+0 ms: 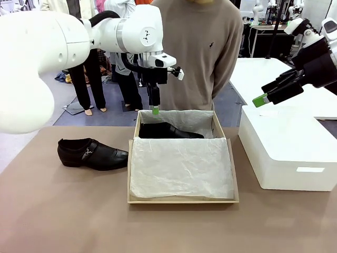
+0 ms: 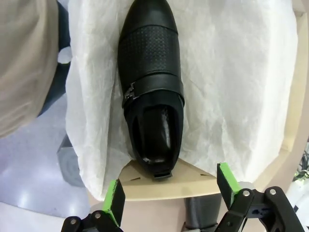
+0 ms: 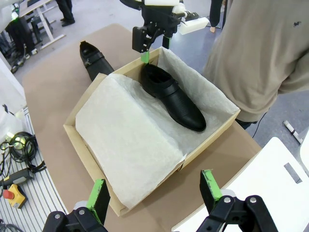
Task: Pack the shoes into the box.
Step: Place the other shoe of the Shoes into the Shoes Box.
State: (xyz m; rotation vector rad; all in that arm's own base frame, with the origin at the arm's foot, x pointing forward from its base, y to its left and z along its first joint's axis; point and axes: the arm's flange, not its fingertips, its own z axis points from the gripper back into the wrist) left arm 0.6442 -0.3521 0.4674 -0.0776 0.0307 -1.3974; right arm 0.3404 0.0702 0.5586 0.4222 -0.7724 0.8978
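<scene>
One glossy black shoe point(image 1: 168, 130) lies on white tissue in the far part of the tan cardboard box point(image 1: 181, 200), its toe pointing right. My left gripper point(image 1: 155, 109) hangs open just above that shoe's heel end, holding nothing. In the left wrist view the shoe point(image 2: 152, 92) lies beyond the open left gripper point(image 2: 170, 191), heel nearest the box's rim point(image 2: 193, 181). The other shoe point(image 1: 92, 154) rests on the table left of the box. My right gripper point(image 1: 261, 98) is open and raised at the right, over the white box. The right wrist view shows the right gripper point(image 3: 154, 191), the boxed shoe point(image 3: 174, 99) and the left gripper point(image 3: 143, 50).
A larger white rectangular box point(image 1: 289, 147) stands on the table right of the cardboard box. A person in a beige sweater point(image 1: 202, 52) stands at the table's far edge, right behind the box. The brown table point(image 1: 63, 211) stretches out in front and to the left.
</scene>
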